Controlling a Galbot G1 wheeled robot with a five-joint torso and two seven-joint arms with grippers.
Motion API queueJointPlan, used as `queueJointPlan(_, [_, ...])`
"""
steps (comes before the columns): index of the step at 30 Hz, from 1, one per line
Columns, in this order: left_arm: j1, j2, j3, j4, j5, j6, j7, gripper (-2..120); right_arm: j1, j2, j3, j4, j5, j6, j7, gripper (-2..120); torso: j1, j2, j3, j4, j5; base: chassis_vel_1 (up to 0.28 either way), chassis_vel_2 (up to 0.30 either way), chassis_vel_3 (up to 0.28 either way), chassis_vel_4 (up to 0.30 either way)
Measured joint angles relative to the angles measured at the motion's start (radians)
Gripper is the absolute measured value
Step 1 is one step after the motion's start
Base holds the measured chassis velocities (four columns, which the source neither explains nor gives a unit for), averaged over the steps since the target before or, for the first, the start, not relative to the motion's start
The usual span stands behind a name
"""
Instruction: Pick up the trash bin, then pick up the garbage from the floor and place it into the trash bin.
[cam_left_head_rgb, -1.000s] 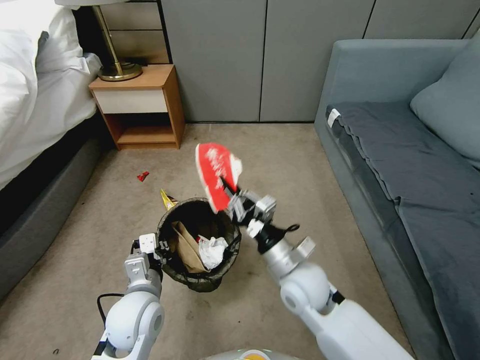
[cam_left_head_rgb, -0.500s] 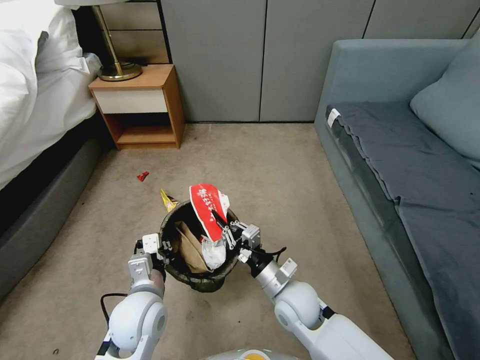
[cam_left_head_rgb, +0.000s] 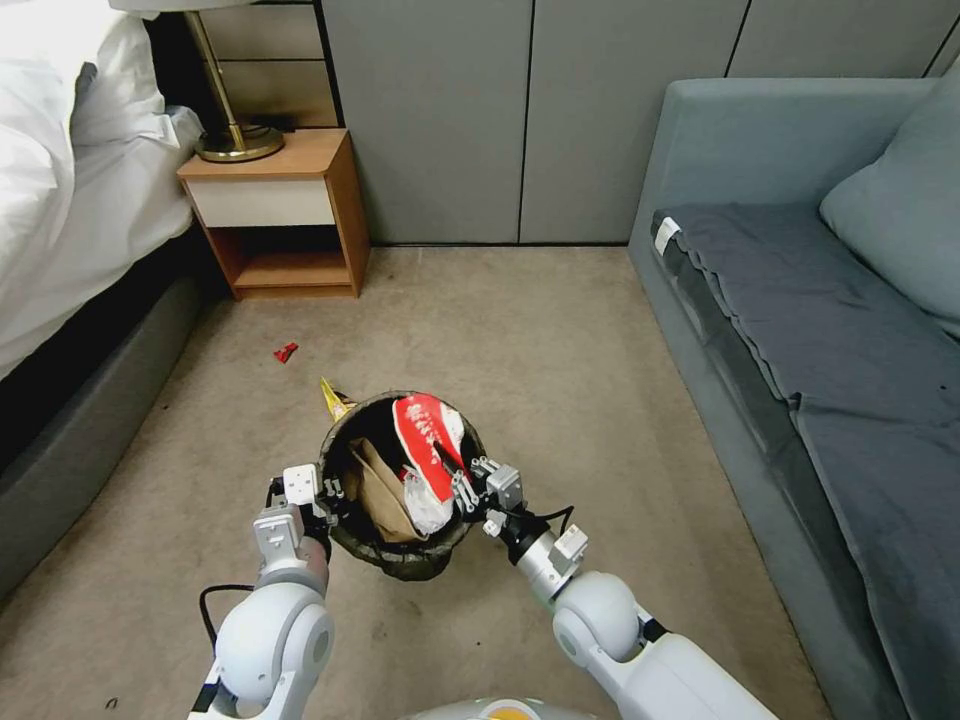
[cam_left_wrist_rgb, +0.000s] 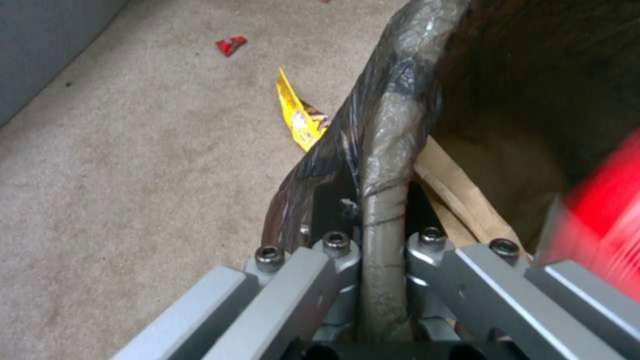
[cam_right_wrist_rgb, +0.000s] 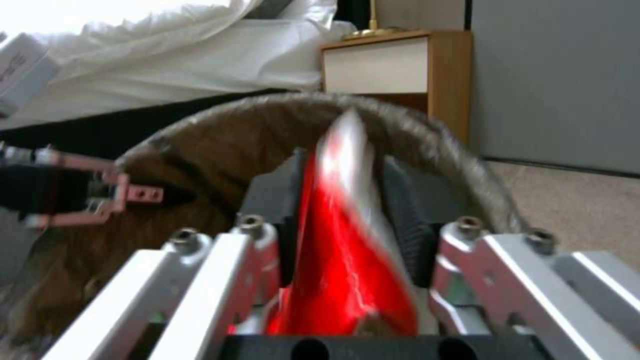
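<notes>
Holding the bin (cam_left_head_rgb: 400, 545) by its rim, your left hand (cam_left_head_rgb: 318, 492) is clamped on the bag-covered lip; the left wrist view shows the rim (cam_left_wrist_rgb: 383, 165) running straight between the closed fingers. The bin hangs in front of the robot, above the carpet (cam_left_head_rgb: 560, 330).

Your right hand (cam_left_head_rgb: 462, 490) sits at the opposite side of the rim, fingers reaching into the mouth. They are opening to release a red-and-white wrapper (cam_left_head_rgb: 425, 440), with the pads either side of the sheet in the right wrist view (cam_right_wrist_rgb: 347, 240). Most of the wrapper stands inside the bin, leaning over a brown paper bag (cam_left_head_rgb: 380, 495) and a white tissue (cam_left_head_rgb: 425, 512).

Judge the wrapper as almost weightless, thin, glossy and floppy. It will likely cling or flutter rather than drop cleanly, so let it go low inside the mouth. The bin itself looks light, but the liner is slick film over plastic, so a rim pinch could slide; keep it level.

On the carpet beyond the bin lie a yellow wrapper (cam_left_head_rgb: 336, 398), just beside the rim, and a small red scrap (cam_left_head_rgb: 286, 351) farther off toward the nightstand (cam_left_head_rgb: 275, 215). Both lie flat and thin; take each by a raised edge or crease, not by pressing down on the face.
</notes>
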Motion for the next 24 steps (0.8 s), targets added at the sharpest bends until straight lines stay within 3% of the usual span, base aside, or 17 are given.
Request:
queueJointPlan(3, [-0.001, -0.001, 0.001, -0.001, 0.0, 0.0, 0.0, 0, -0.006, -0.003, -0.005, 0.002, -0.008, -0.001, 0.0, 40, 0.0, 0.0, 0.0, 0.0, -0.0001, 0.0, 0.0, 0.0, 0.0])
queueJointPlan(5, [-0.002, -0.002, 0.002, -0.001, 0.0, 0.0, 0.0, 0, -0.013, -0.005, -0.013, 0.003, -0.018, -0.001, 0.0, 52, 0.0, 0.0, 0.0, 0.0, 0.0, 0.0, 0.0, 0.0, 0.0])
queueJointPlan(7, [-0.002, -0.003, 0.002, -0.002, 0.0, 0.0, 0.0, 0, -0.015, -0.005, -0.016, 0.003, -0.024, -0.001, 0.0, 53, 0.0, 0.0, 0.0, 0.0, 0.0, 0.0, 0.0, 0.0, 0.0])
queueJointPlan(8, [-0.002, -0.004, 0.004, -0.002, 0.0, 0.001, 0.0, 0, -0.019, -0.004, -0.02, -0.001, -0.036, 0.0, 0.001, 61, 0.0, 0.0, 0.0, 0.0, 0.0, 0.0, 0.0, 0.0, 0.0])
queueJointPlan(10, [-0.002, -0.005, 0.005, -0.002, 0.001, 0.002, 0.0, 0, -0.021, -0.002, -0.024, -0.004, -0.045, 0.001, 0.003, 65, 0.0, 0.0, 0.0, 0.0, 0.0, 0.0, 0.0, 0.0, 0.0])
queueJointPlan(18, [-0.005, -0.008, 0.011, -0.006, 0.001, 0.007, -0.001, 0, -0.026, -0.003, -0.039, -0.004, -0.074, 0.004, 0.012, 97, 0.0, 0.0, 0.0, 0.0, 0.0, 0.0, 0.0, 0.0, 0.0])
queueJointPlan(24, [-0.003, -0.005, 0.015, -0.006, 0.002, 0.007, -0.001, 0, -0.003, 0.0, -0.031, 0.052, -0.105, 0.01, 0.044, 100, 0.0, 0.0, 0.0, 0.0, -0.0001, 0.0, 0.0, 0.0, 0.0])
